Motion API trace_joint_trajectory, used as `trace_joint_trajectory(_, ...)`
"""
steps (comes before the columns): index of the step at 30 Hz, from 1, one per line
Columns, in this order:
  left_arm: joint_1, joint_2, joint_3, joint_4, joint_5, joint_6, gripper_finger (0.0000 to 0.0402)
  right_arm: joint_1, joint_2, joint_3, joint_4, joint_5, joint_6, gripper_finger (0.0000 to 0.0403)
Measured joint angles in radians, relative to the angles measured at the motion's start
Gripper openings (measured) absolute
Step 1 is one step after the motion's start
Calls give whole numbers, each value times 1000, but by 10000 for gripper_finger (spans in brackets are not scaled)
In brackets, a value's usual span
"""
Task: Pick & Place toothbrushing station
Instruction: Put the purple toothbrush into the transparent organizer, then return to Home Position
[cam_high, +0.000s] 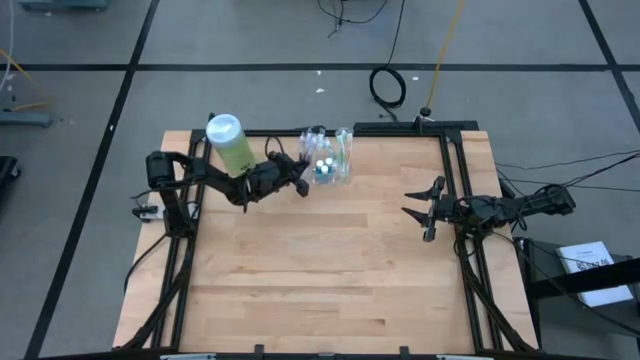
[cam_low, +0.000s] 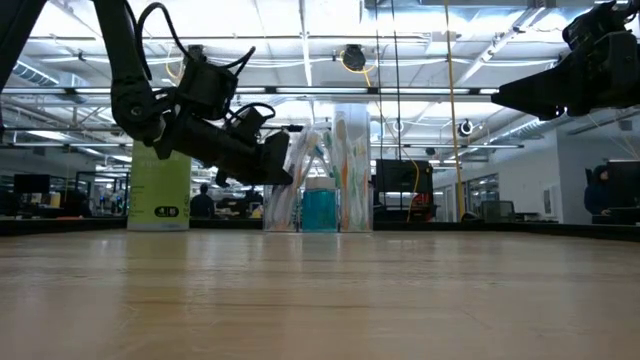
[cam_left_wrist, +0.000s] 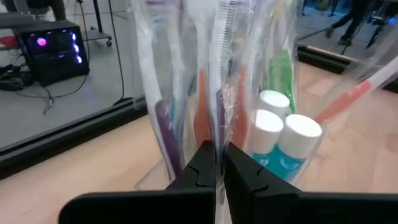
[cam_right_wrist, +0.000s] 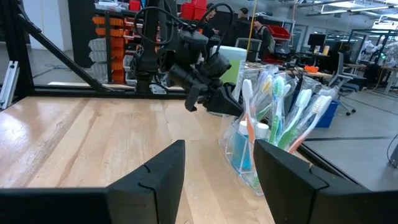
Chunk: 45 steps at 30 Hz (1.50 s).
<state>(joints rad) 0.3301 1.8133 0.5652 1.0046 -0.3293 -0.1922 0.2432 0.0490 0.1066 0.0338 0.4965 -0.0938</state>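
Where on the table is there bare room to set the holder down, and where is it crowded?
The wide bare wood runs from below the left pincer down to the near edge, bordered on the right by the open right pincer. The far edge is crowded: the green bottle, the left pincer and the holder sit close together.

- High view is looking straight down, far up, taking in the whole table (cam_high: 330, 260) plus floor around it.
- Low view is sitting at tabletop level, facing across the boards toward the toothbrushing station (cam_low: 318, 180) and the room behind it.
- Left wrist view is pressing right up against the station (cam_left_wrist: 236, 93), looking past its own shut fingers (cam_left_wrist: 205, 171).
- Right wrist view is facing the station (cam_right_wrist: 264, 134) from farther off, across the wood.
- All four are sharing the station; high, low and right wrist are also sharing the left arm beside it.
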Motion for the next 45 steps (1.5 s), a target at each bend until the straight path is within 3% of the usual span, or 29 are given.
trace_joint_trajectory(22, -12, -7, 0, -65, -15, -43, 17, 0, 0, 0, 0, 0, 0, 183)
trace_joint_trajectory(30, -12, -46, -3, -82, -34, -45, 92, 0, 0, 0, 0, 0, 0, 183)
trace_joint_trajectory(38, -30, -188, -2, -112, -14, 8, 166, 0, 0, 0, 0, 0, 0, 183)
trace_joint_trajectory(45, -65, -463, -2, -346, -12, 32, 176, 0, 0, 0, 0, 0, 0, 183)
